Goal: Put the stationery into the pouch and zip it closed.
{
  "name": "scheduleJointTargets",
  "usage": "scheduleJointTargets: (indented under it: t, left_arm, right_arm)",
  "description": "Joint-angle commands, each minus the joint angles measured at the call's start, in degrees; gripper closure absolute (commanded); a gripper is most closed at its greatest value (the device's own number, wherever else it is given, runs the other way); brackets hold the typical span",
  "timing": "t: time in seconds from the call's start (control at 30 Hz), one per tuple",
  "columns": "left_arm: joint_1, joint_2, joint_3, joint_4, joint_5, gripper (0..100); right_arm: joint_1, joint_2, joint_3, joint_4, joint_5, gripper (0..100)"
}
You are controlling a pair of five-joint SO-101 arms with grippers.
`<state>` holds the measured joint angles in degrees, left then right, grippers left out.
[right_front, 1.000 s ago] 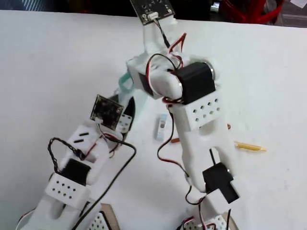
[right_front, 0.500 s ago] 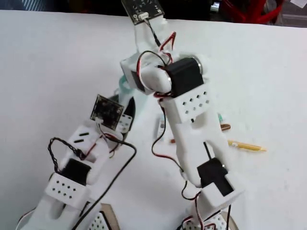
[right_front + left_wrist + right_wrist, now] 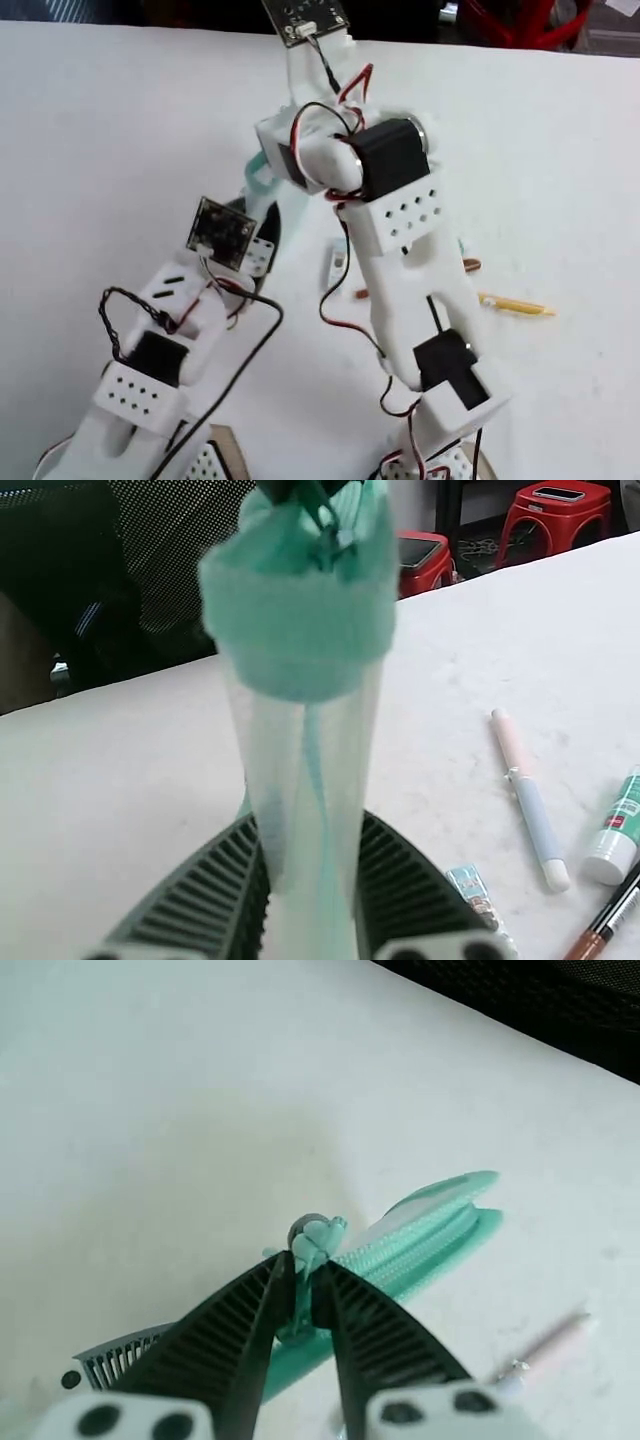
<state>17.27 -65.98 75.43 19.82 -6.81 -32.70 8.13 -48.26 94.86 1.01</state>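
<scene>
Two grippers hold one pouch [image 3: 300, 620]; stationery outside

The left gripper [image 3: 308, 865] is clamped across the pouch, likely to anchor it. At the far end the right gripper [image 3: 305, 1268] pinches the zip pull [image 3: 312, 1230], so a tug should run the zip rather than drag the pouch. A pen [image 3: 525, 800], glue stick [image 3: 615, 832] and marker [image 3: 605, 928] lie beside the left gripper, apart from it, so I judge the zip is being opened.

left gripper [image 3: 308, 825]: clamped on pouch [image 3: 300, 630] | table [image 3: 120, 770]: pink-blue pen [image 3: 528, 800], green-labelled tube [image 3: 618, 830], brown pen [image 3: 600, 932] near pouch
</scene>
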Motion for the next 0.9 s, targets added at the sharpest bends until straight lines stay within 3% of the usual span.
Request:
scheduleJointTargets:
  t: [0.0, 0.07, 0.2, 0.43, 0.73, 0.87]
  left_arm:
    - [0.4, -1.27, -0.26, -1.41, -0.44, 94]
    - [0.4, -1.45, -0.26, -1.23, 0.0, 86]
    - [-0.66, -1.54, 1.41, -1.67, 8.53, 68]
    - [-0.75, -1.54, 1.23, -6.24, 6.07, 74]
    - [-0.84, -1.54, 1.23, -13.1, 5.89, 91]
    - [-0.48, -1.54, 1.85, -13.19, 5.8, 93]
  right_arm:
    - [0.31, -0.13, -0.79, -0.92, 0.09, 98.1]
    - [0.31, 0.13, -0.79, -0.92, 0.09, 98.1]
    - [0.31, 0.4, -0.79, -0.92, -0.09, 98.1]
    - [0.13, 0.4, -0.79, -0.75, -0.26, 98.1]
    - [-0.04, 0.4, -0.26, -0.48, -0.35, 98.1]
    - [-0.04, 0.31, -0.26, -0.48, -0.35, 98.1]
